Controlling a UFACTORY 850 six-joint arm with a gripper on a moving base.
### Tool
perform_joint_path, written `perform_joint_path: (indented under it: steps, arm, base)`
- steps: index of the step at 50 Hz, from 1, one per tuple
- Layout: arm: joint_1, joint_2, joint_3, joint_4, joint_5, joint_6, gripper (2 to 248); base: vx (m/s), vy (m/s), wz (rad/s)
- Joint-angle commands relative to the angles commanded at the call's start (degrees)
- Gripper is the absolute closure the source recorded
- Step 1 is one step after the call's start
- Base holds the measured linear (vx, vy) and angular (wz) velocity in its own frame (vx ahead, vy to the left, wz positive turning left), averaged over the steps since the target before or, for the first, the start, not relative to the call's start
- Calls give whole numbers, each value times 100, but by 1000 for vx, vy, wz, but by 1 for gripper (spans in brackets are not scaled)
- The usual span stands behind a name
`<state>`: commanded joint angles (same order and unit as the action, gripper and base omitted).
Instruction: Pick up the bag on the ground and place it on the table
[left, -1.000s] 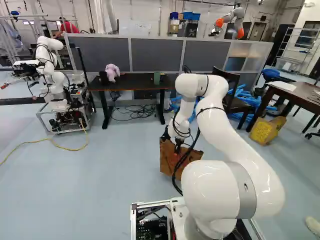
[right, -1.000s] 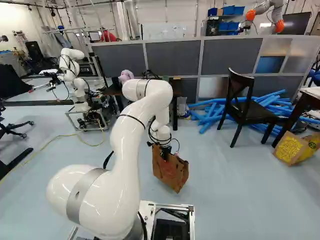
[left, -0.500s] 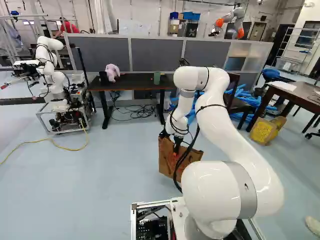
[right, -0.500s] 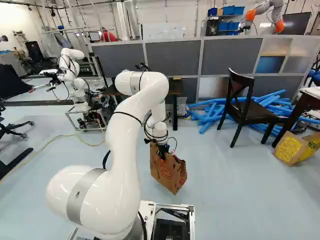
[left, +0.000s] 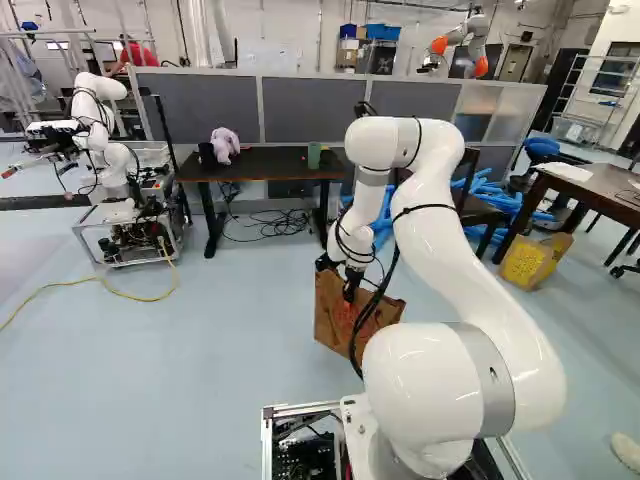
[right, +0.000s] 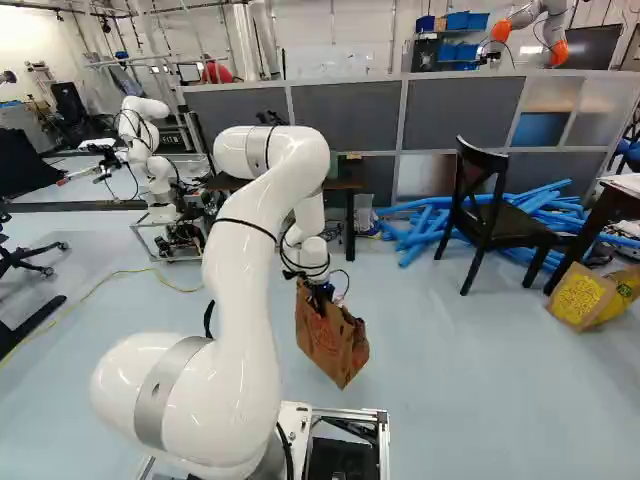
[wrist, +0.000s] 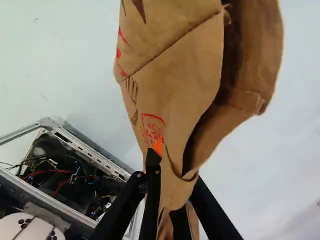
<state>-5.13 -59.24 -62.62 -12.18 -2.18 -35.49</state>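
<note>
The gripper (left: 351, 290) hangs ahead of the base in the left base view, at the upper part of the brown paper bag (left: 336, 318). In the wrist view the gripper (wrist: 172, 185) is shut on the bag's gathered edge, one finger on either side. The rest of the bag (wrist: 175, 85), with red print, spreads out ahead of the fingers. It hangs tilted over the floor in the right base view. The black table (left: 262, 163) stands farther off, with a pink plush toy (left: 225, 142) and a green cup (left: 314, 155) on it.
Behind the table runs a grey partition (left: 312, 108). A dark chair (right: 490, 215) and blue tubes (right: 410, 245) are right of it. Another robot (left: 98, 120) stands at the left, its yellow cable (left: 120, 294) on the floor. A yellow-printed box (right: 580, 298) lies far right.
The arm's upper joints have swung left and the wrist has shifted slightly left, the bag moving with the gripper and tilting a little more. The base has not moved.
</note>
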Motion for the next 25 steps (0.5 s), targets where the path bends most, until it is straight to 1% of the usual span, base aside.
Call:
perform_joint_path:
  steps: [25]
  arm:
    - [142, 586, 431, 403, -141, 0, 229]
  base:
    - [0, 0, 0]
